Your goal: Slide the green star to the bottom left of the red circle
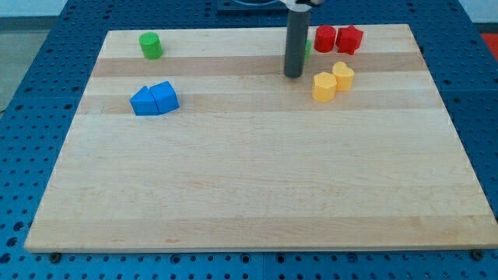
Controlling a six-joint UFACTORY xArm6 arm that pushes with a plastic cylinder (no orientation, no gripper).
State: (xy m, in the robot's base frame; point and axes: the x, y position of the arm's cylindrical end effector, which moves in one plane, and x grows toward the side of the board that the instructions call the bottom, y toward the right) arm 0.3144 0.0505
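Eight blocks on the counter [257,194], though one is barely visible. Green star [308,48] is nearly hidden behind the rod, only a green sliver shows at the rod's right edge, upper centre of frame. Shape can't be confirmed from here; taking it as the star by elimination, since the green cylinder [150,45] sits far off at upper left.

Red circle [324,37] is just right of that sliver, close or touching, can't tell which. Red star [349,39] touches its right side.

My tip [293,75] is down on the counter, just left of and below the green sliver. No end effector fitted, just the rod, so nothing to open or close.

Progress: star already looks left and slightly below the circle. Judging mostly done; maybe a small nudge toward frame bottom remains.

Two yellow blocks [332,82] sit just right of the tip, could get clipped. Blue pair [154,99] at mid left, irrelevant.
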